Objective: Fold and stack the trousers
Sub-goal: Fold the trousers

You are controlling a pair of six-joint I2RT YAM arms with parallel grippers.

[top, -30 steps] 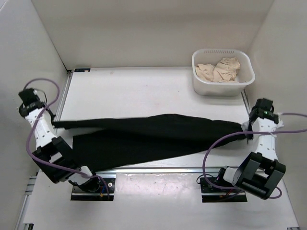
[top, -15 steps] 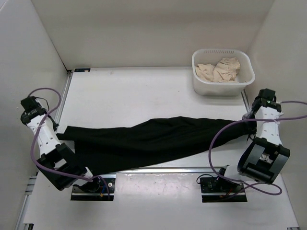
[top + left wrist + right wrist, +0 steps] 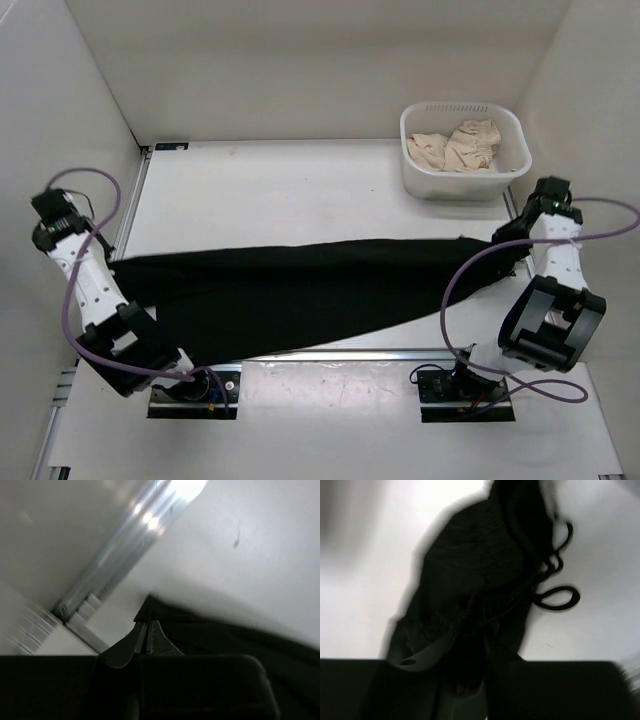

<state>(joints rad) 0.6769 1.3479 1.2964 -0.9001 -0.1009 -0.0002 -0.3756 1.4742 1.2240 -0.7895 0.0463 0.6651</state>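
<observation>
Trousers taut between left fingers, right fingers

Blurred trousers mostly hide the right fingers in the wrist view.

White slotted basket, pale table

Trousers across table front — basket behind, right
</observation>
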